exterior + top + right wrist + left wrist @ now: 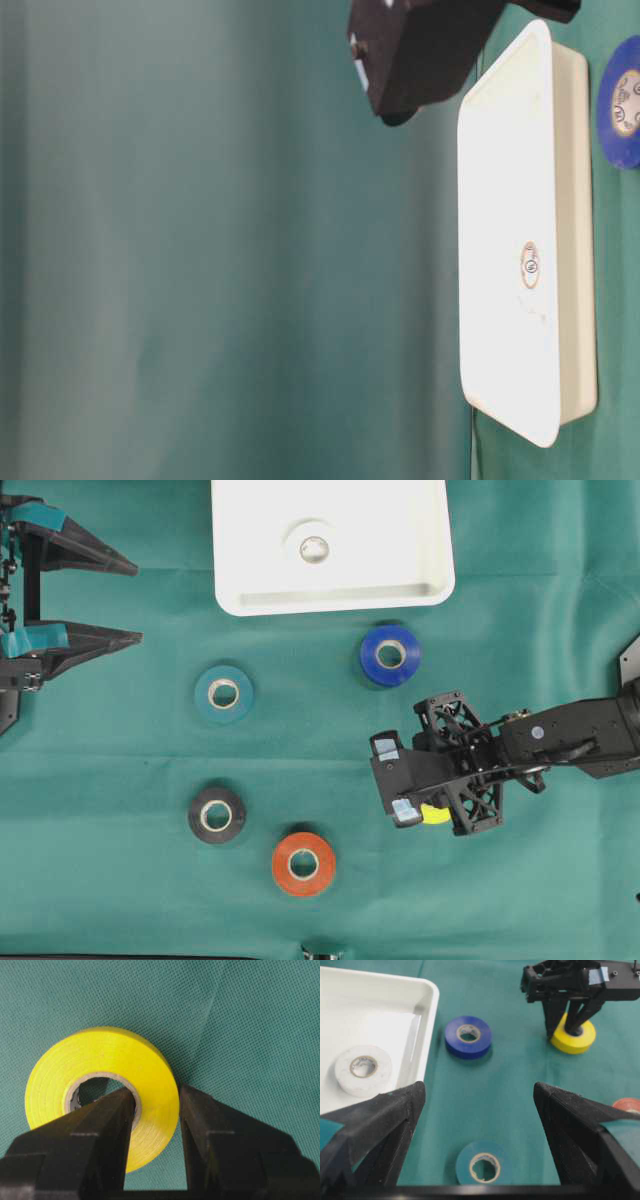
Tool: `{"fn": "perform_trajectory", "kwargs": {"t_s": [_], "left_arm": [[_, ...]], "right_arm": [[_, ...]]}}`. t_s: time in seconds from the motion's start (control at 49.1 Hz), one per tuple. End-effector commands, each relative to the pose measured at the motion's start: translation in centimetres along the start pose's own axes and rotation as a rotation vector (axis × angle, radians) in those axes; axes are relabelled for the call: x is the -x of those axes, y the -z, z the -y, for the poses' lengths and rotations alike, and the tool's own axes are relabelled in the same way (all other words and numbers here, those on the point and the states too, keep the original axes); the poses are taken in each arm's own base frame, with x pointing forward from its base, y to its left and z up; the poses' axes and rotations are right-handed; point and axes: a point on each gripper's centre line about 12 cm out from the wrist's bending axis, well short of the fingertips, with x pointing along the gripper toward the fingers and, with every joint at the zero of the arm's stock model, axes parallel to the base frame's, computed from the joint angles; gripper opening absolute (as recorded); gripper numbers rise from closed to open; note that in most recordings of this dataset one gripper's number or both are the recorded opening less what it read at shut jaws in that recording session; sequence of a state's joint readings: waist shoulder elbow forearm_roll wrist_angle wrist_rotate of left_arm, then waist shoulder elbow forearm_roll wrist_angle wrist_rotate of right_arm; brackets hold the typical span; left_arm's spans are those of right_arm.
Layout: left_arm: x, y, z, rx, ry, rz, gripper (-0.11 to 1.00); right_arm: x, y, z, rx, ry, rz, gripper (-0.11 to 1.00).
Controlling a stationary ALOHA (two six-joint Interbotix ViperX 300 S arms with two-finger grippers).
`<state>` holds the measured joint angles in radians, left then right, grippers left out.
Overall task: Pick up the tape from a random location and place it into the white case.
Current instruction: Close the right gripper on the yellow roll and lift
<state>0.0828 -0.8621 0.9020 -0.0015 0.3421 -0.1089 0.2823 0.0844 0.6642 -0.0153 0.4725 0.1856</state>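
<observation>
Yellow tape [102, 1095] lies flat on the green surface [120, 880], well apart from the white case [335, 598]. Right tool [157, 1110] clamps its wall, one finger through the core; light, stiff, likely secure.

We look straight down on the worktop [120, 880]; a sideways low view and the left wrist view share the white case [520, 180].

tape roll [314, 549] in case [240, 540]
</observation>
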Motion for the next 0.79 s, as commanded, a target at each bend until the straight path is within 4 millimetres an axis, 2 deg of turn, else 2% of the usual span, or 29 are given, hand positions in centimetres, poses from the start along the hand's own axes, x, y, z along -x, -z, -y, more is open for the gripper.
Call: {"fn": "perform_trajectory", "kwargs": {"t_s": [0.0,0.306,0.774], "left_arm": [[0.0,-0.5,0.0,0.001,-0.002,0.014,0.99],[0.1,-0.6,0.0,0.002,-0.003,0.016,0.99],[0.1,-0.6,0.0,0.002,-0.003,0.016,0.99]], "right_arm": [[0.5,-0.7,-0.1,0.0,-0.005,0.03,0.28],[1.3,-0.9,0.0,-0.003,-0.005,0.041,0.28],[8.6,-2.9,-0.3,-0.006,-0.01,0.084,0.28]]}}
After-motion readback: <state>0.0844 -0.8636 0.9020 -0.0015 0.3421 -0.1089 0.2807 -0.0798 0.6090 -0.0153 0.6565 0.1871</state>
